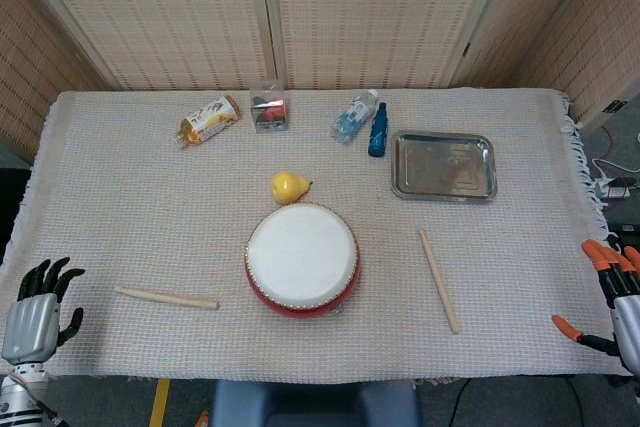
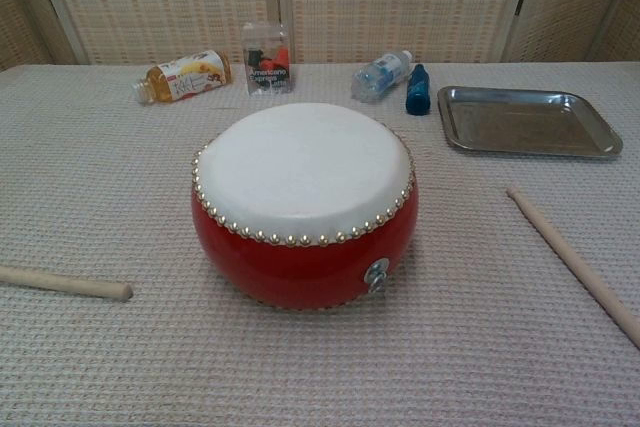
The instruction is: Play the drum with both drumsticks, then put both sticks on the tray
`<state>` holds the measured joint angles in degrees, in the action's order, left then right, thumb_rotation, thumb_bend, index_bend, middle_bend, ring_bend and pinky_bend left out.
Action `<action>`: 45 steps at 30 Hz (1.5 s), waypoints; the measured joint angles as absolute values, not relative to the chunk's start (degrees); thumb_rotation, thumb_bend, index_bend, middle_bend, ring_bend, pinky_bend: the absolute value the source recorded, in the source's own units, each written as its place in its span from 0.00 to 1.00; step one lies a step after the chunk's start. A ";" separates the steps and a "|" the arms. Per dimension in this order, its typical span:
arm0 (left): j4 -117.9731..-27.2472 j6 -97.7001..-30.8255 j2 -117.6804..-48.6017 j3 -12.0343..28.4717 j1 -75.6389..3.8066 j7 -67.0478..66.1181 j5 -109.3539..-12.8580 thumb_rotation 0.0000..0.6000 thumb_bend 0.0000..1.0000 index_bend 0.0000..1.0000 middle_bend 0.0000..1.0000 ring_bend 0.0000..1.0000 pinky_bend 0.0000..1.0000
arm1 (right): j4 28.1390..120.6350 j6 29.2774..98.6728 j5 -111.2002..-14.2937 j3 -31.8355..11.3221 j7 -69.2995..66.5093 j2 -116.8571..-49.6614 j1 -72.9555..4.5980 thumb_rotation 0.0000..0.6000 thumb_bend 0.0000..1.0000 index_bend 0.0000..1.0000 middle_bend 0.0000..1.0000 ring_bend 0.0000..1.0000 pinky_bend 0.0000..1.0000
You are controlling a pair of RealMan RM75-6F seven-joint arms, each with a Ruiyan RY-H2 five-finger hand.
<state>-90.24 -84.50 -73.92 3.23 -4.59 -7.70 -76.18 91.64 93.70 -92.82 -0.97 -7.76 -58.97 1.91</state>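
At the table's middle sat the red drum (image 1: pixel 301 259), white skin up, placed where either arm could reach it; one drumstick (image 1: pixel 166 297) lay to its left and the other drumstick (image 1: pixel 439 280) to its right, each apparently set out for the nearer hand. The left hand (image 1: pixel 38 312) hovered at the near left corner, fingers apart and holding nothing; the right hand (image 1: pixel 612 292) waited at the near right edge, orange-tipped fingers spread, also empty. The metal tray (image 1: pixel 444 165) stood beyond the right stick, beside a blue bottle (image 1: pixel 378 130); a pear (image 1: pixel 289 187) rested just behind the drum; nothing had yet been picked up.
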 measured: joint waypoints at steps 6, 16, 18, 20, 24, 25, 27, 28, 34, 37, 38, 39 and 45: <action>-89.80 -84.67 -74.01 3.41 -4.21 -7.40 -76.20 1.00 0.35 0.26 0.10 0.02 0.07 | 91.84 93.21 -92.91 -1.08 -7.30 -59.02 1.58 0.83 0.14 0.00 0.07 0.00 0.02; -89.34 -84.55 -73.66 3.19 -4.42 -3.56 -79.27 1.00 0.35 0.29 0.11 0.02 0.07 | 91.73 93.86 -93.60 -1.08 -7.69 -58.84 1.67 0.84 0.14 0.00 0.07 0.00 0.02; -89.19 -83.66 -73.95 2.78 -5.36 -2.64 -81.53 1.00 0.35 0.30 0.11 0.02 0.07 | 91.73 93.69 -93.88 -1.05 -7.69 -58.84 1.48 0.84 0.14 0.00 0.07 0.00 0.02; -89.11 -82.17 -74.46 2.18 -6.78 -2.33 -84.05 1.00 0.36 0.30 0.11 0.02 0.07 | 91.80 93.53 -94.34 -1.04 -7.68 -58.83 1.20 0.84 0.14 0.00 0.07 0.00 0.02; -89.32 -78.65 -76.10 1.04 -9.67 -4.17 -87.60 1.00 0.37 0.34 0.11 0.02 0.07 | 92.06 93.36 -95.00 -0.99 -7.58 -58.70 0.80 0.84 0.14 0.00 0.07 0.00 0.02; -89.41 -77.81 -76.65 0.84 -10.24 -4.97 -87.91 1.00 0.37 0.35 0.11 0.02 0.07 | 92.18 93.36 -95.09 -0.97 -7.53 -58.59 0.76 0.84 0.14 0.00 0.07 0.00 0.02; -89.66 -75.91 -77.88 0.45 -11.38 -7.07 -88.27 1.00 0.37 0.35 0.11 0.02 0.07 | 92.32 93.43 -95.16 -0.95 -7.52 -58.44 0.76 0.84 0.14 0.00 0.07 0.00 0.02; -89.75 -75.22 -78.35 0.31 -11.80 -7.98 -88.34 1.00 0.37 0.35 0.11 0.02 0.07 | 92.35 93.46 -95.18 -0.95 -7.53 -58.41 0.77 0.84 0.14 0.00 0.07 0.00 0.02; -89.44 -73.83 -80.46 0.43 -12.92 -13.09 -87.77 1.00 0.37 0.34 0.11 0.02 0.07 | 92.56 93.94 -95.14 -0.93 -7.66 -58.03 1.01 0.84 0.14 0.00 0.07 0.00 0.02; -89.13 -72.51 -81.73 0.54 -13.45 -16.63 -86.64 1.00 0.36 0.35 0.11 0.02 0.07 | 92.60 94.49 -94.92 -0.97 -7.77 -57.84 1.34 0.84 0.14 0.00 0.07 0.00 0.02; -88.84 -71.64 -82.69 0.61 -13.78 -17.10 -85.93 1.00 0.36 0.36 0.11 0.02 0.07 | 92.59 94.39 -94.94 -0.95 -7.80 -57.89 1.31 0.84 0.14 0.00 0.07 0.00 0.02; -88.62 -70.97 -83.61 0.68 -14.04 -17.06 -85.33 1.00 0.37 0.37 0.11 0.02 0.07 | 92.58 94.24 -95.00 -0.92 -7.81 -57.96 1.25 0.84 0.14 0.00 0.07 0.00 0.02; -88.08 -67.90 -87.97 1.33 -15.60 -18.65 -81.67 1.00 0.36 0.37 0.11 0.02 0.07 | 92.78 94.03 -95.46 -0.80 -7.69 -57.95 0.98 0.84 0.14 0.00 0.07 0.00 0.02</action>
